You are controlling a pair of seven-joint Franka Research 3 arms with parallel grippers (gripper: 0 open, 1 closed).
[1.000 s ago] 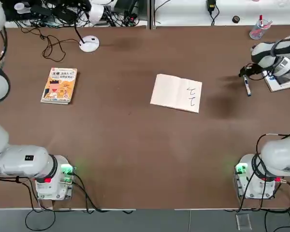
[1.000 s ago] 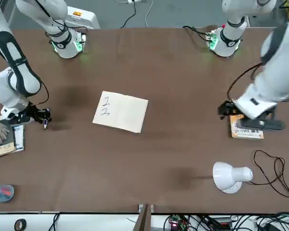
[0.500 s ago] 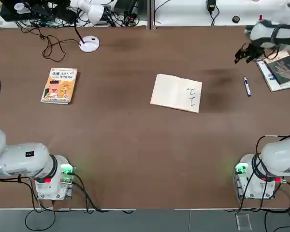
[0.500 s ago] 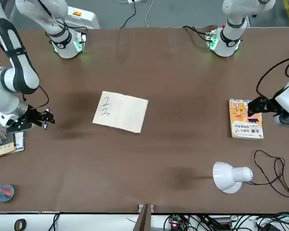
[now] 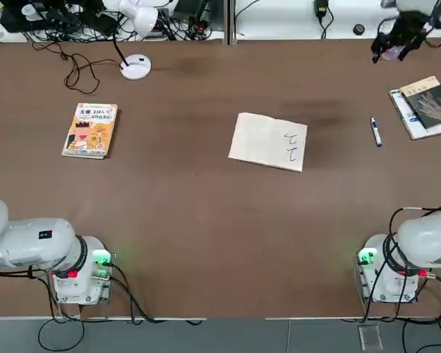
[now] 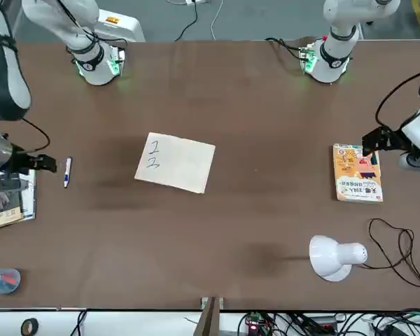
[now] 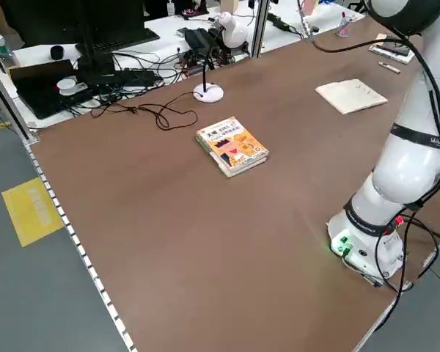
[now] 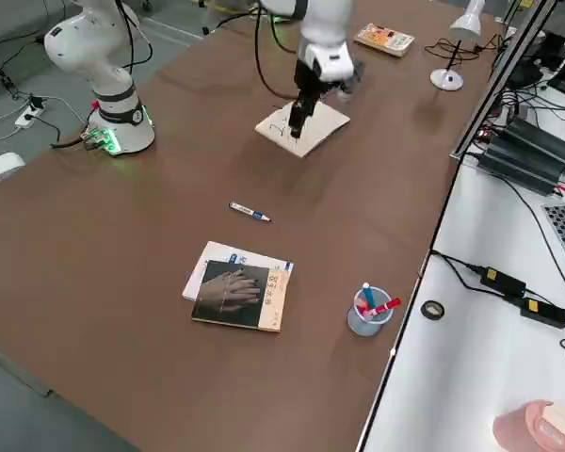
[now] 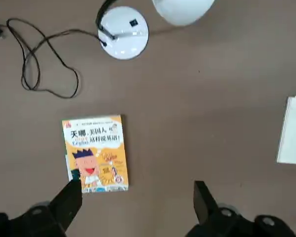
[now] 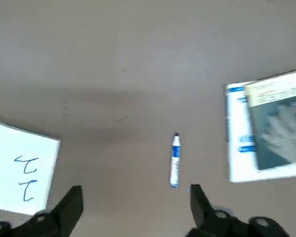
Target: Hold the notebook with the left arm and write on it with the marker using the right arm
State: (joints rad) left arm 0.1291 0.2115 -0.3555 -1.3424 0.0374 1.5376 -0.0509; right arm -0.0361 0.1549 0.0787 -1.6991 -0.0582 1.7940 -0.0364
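The marker (image 5: 376,132) lies loose on the brown table (image 5: 206,220), let go of within the last second: a second ago the right gripper (image 5: 392,45) was low over it beside the grey-covered book (image 5: 425,107), and now that gripper is raised near the table's far right edge, its jaws spread wide and empty, as the right wrist view shows with the marker (image 10: 175,160) lying flat below and between the fingers (image 10: 69,205). I judge this to mean the writing is finished, or at least paused, and the arm is pulling back. Nearest the robot, only the two arm bases stand at the near edge. In the middle of the table the notebook (image 5: 268,141) lies open and flat, well apart from the marker and touched by neither arm; two small dark handwritten squiggles sit near its right edge, which I cannot read as letters. The left gripper (image 6: 379,140) has moved only a little; a second ago it was high over the orange-yellow book (image 5: 90,129), and now it still hangs well above it with its jaws open and nothing in them. That book's cover carries Chinese characters and a cartoon figure; the wording is too small to make out fully. Farther off stand a white desk lamp (image 5: 136,66) and a clear cup of red-tipped pens (image 8: 367,311).
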